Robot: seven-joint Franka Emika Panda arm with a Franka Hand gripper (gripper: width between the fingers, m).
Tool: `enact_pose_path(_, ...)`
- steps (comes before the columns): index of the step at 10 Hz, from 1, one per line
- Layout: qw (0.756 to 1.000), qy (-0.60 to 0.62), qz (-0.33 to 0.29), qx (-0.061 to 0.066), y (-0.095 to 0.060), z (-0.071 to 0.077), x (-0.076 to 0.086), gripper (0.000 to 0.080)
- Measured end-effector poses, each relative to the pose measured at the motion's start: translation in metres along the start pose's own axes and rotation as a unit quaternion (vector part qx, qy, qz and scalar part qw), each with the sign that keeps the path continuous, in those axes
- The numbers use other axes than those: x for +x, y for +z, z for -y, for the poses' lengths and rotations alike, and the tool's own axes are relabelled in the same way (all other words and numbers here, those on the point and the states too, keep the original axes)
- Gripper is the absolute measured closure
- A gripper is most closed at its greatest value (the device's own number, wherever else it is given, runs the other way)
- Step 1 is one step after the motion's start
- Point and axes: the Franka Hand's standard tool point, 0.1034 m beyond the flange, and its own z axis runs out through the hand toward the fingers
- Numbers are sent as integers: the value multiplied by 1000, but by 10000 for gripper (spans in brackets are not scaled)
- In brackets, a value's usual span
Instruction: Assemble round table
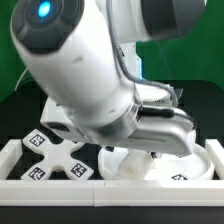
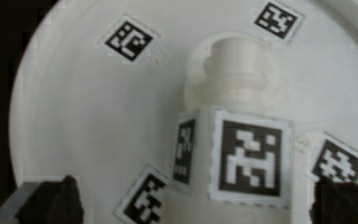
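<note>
The large flat round disc (image 2: pixel 87 110) fills the wrist view, with several square tags on its face. The short cylindrical leg (image 2: pixel 243 130) lies on its side on the disc, with a tag on its wide near end. My gripper (image 2: pixel 202 205) is open. One dark fingertip (image 2: pixel 51 200) stands on each side of the leg's near end, apart from it. In the exterior view the arm hangs low over the disc (image 1: pixel 125 165) and hides the fingers. The X-shaped cross base (image 1: pixel 58 160) lies flat beside the disc, toward the exterior view's left.
A low white rail (image 1: pixel 100 186) runs along the front of the work area and up both sides. The arm's bulky white body (image 1: pixel 80 70) blocks most of the exterior view. A green backdrop stands behind.
</note>
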Motion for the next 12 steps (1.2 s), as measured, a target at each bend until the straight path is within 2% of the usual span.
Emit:
enact_pose_path(1,1000,2,18,3,0,-4,-11,150)
enact_pose_path(2,999,11,50,-3,4,-11,-28,150)
enact_pose_path(3,998,11,66,-10,9,-12,-26,150)
enact_pose_path(7,998,14,54,-7,8,-10,-28,150)
enact_pose_path(8,998,35,55,-8,10,-2,-30,150)
enact_pose_path(10,998,31,48,-9,17,5,-27,150)
enact_pose_path(12,999,22,42,-9,25,2,-20,150)
